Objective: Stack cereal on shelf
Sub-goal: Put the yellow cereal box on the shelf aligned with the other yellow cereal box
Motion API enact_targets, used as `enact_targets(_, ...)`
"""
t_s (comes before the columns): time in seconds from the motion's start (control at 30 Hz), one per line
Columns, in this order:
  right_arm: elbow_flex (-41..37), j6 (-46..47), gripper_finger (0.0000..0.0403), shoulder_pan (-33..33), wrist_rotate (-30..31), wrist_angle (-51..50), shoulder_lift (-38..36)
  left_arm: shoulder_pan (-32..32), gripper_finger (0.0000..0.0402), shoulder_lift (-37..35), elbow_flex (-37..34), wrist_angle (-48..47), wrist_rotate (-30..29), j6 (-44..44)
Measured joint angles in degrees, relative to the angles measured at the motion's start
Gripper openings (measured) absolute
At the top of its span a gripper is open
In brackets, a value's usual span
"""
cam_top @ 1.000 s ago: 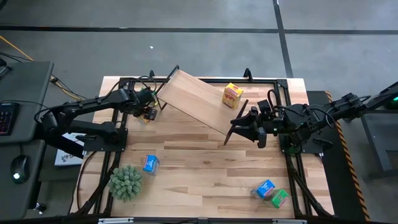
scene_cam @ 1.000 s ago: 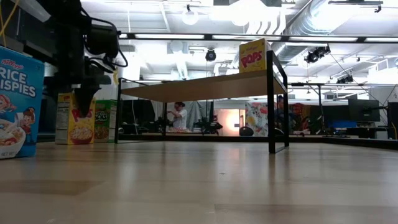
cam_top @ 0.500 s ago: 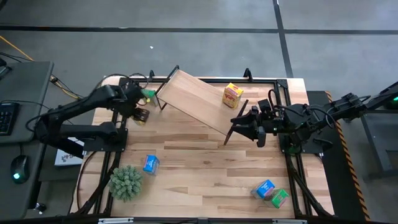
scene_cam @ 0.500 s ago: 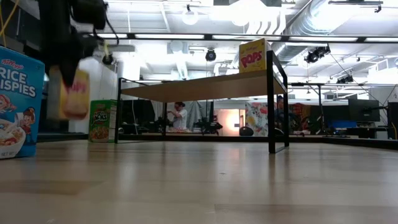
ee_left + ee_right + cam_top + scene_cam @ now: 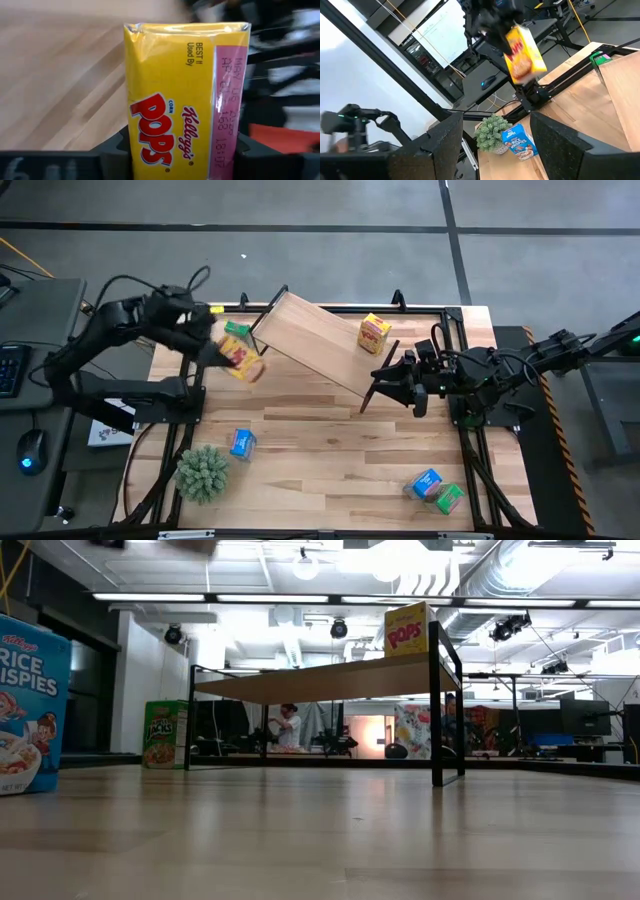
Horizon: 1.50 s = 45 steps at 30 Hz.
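left gripper (image 5: 225, 352): clamped on a yellow cereal box (image 5: 243, 363), lifted off the table at about 10 o'clock, just beside the shelf's near end
right gripper (image 5: 392, 383): fingers apart, empty, parked at the shelf's 3 o'clock end
shelf (image 5: 318, 340): slanted across the far half; one yellow box (image 5: 374, 332) already on it
other boxes: green one (image 5: 236, 330) near 11; blue (image 5: 242, 443) at 7; blue (image 5: 427, 482) and green (image 5: 450, 498) at 5
step: carrying the box to the shelf, I'd say
next: swing over the plank, lower flat, release
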Motion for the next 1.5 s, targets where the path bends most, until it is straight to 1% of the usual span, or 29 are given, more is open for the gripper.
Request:
enact_targets(0.1,0.0,-0.57,0.0225,0.0,0.36,0.02,0.0,-5.32,0.0147,4.32,3.25,11.3,-1.67,-0.51)
enact_targets(0.2,0.0,-0.56,0.0225,0.0,0.37,0.64,0.0,-10.25,0.0147,10.81,7.02,18.15,-3.45,3.49)
enact_targets(0.3,0.0,-0.66,0.0225,0.0,0.34,2.88,0.0,-12.72,0.0147,18.28,11.91,18.51,-5.1,10.55)
enact_targets(0.47,0.0,-4.26,0.0225,0.0,0.33,7.69,0.0,-13.63,0.0147,29.63,18.77,18.19,-9.63,21.77)
enact_targets(0.57,0.02,-6.5,0.0225,0.0,0.32,10.32,0.0,-13.64,0.0147,34.61,21.26,18.26,-12.42,27.86)
enact_targets(0.67,0.02,-8.33,0.0225,0.0,0.3,12.46,-0.02,-13.63,0.0147,38.38,22.27,18.38,-15.14,32.83)
enact_targets(0.83,0.02,-9.6,0.0225,0.0,0.36,12.98,-0.02,-13.7,0.0147,43.34,22.36,19.58,-19.83,38.75)
enact_targets(0.93,0.02,-9.6,0.0225,0.0,0.37,12.98,-0.02,-13.84,0.0147,46.07,22.37,19.77,-20.47,41.5)
enact_targets(1.07,0.02,-9.59,0.0225,0.0,0.37,13.0,0.0,-14.11,0.0147,49.21,22.37,20.82,-20.68,43.06)
enact_targets(1.3,0.02,-9.6,0.0225,0.0,0.37,13.03,-0.02,-14.15,0.0147,51.0,22.37,23.54,-21.45,43.58)
enact_targets(1.37,0.02,-9.59,0.0225,0.0,0.37,13.0,0.0,-14.15,0.0149,51.16,22.46,24.88,-22.77,44.55)
enact_targets(1.43,0.02,-9.59,0.0225,0.0,0.39,13.03,-0.02,-14.15,0.0153,51.16,22.42,24.0,-24.06,45.56)
enact_targets(1.5,0.02,-9.59,0.0225,0.01,0.39,13.0,-0.01,-14.15,0.0159,51.18,22.42,24.53,-24.43,46.22)
